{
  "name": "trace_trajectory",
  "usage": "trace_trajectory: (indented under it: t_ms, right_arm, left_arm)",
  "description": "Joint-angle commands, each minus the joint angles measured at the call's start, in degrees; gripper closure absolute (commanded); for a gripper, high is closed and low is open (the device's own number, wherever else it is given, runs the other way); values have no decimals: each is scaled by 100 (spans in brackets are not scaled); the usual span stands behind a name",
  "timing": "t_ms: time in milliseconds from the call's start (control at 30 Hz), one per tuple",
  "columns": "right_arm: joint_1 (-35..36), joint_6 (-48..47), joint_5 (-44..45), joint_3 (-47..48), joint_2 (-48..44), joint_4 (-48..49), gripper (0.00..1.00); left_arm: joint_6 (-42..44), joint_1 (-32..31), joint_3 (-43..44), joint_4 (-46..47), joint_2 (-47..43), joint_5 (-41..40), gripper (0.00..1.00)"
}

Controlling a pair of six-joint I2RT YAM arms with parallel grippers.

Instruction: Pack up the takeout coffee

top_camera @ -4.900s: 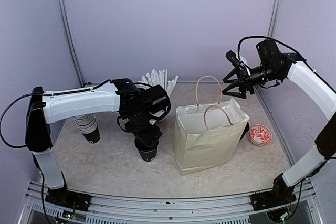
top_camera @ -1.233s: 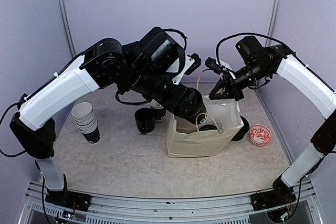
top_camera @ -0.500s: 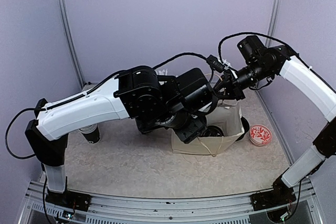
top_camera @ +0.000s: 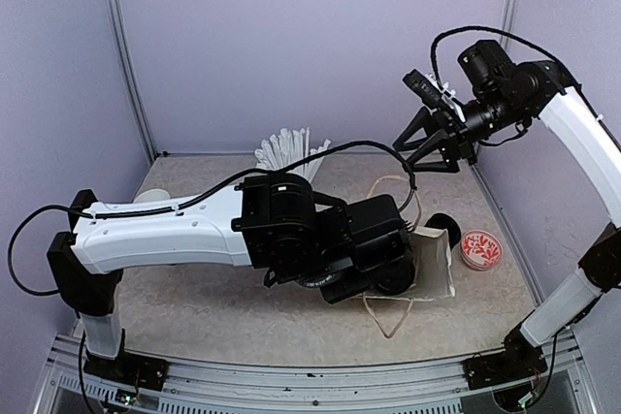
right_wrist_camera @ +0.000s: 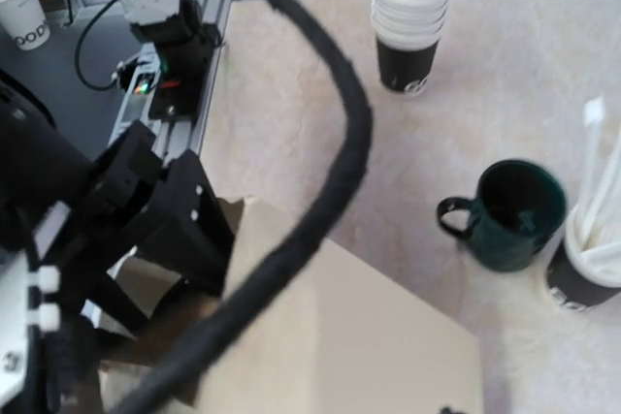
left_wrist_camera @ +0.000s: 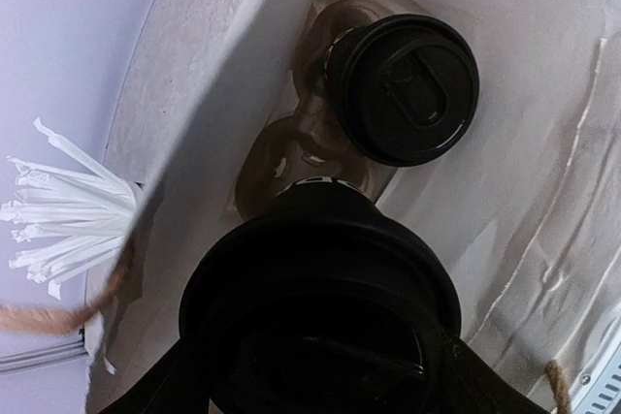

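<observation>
Inside a cream paper bag that sits slumped low on the tabletop, toward 3 o'clock from the tabletop's middle, are two black takeout cups, both with round black lids on. In the left wrist view the near takeout cup fills the lower part of the picture. The far takeout cup stands just beside it at 1 o'clock, deeper in the bag. Whether the two touch cannot be told.

The left jaws are closed on the near takeout cup, one dark finger hugging each side just under its lid. From above, the left arm stretches across the tabletop from 9 o'clock, and its wrist hides the bag's mouth. One rope handle of the bag trails loose on the tabletop at the bag's 6 o'clock.

The right arm is raised at the bag's 12 o'clock. The right jaws are spread apart with nothing between them, well above the bag.

A small dish with a red pattern lies near the bag at its 3 o'clock. A bunch of white straws stands at about 11 o'clock. The right wrist view also shows a stack of paper cups and, near it, a glossy dark mug with a handle beside the straws.
</observation>
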Motion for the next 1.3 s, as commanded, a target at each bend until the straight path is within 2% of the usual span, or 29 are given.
trace_trajectory:
  t_ms: [0,300,467,667,1033,1267]
  right_arm:
    - [-446,-387,-432,267,153,-399,45]
    - [-1300,-768,-656,142,786,-473,45]
    - [-1424,-996,-640,60,1218,-480,45]
    - [-1451,-1231,-515,89,1930,-478,45]
    - [-1434,-1367,-665,297,2920,-420,48]
    - [-1239,-693,-253,-158,3043,523,49]
  left_arm:
    - [377,11,-130,213,-302,-384,38]
    - [1508,-224,-563,779,-414,-645,37]
    - [2381,-365,-1026,1175,-549,-1005,37]
    - [3075,-397,-1304,1604,-717,-976,37]
    - [3684,-389,-1952,1841,-889,-836,37]
    - [3633,-208,-1951,1831,-777,-692,37]
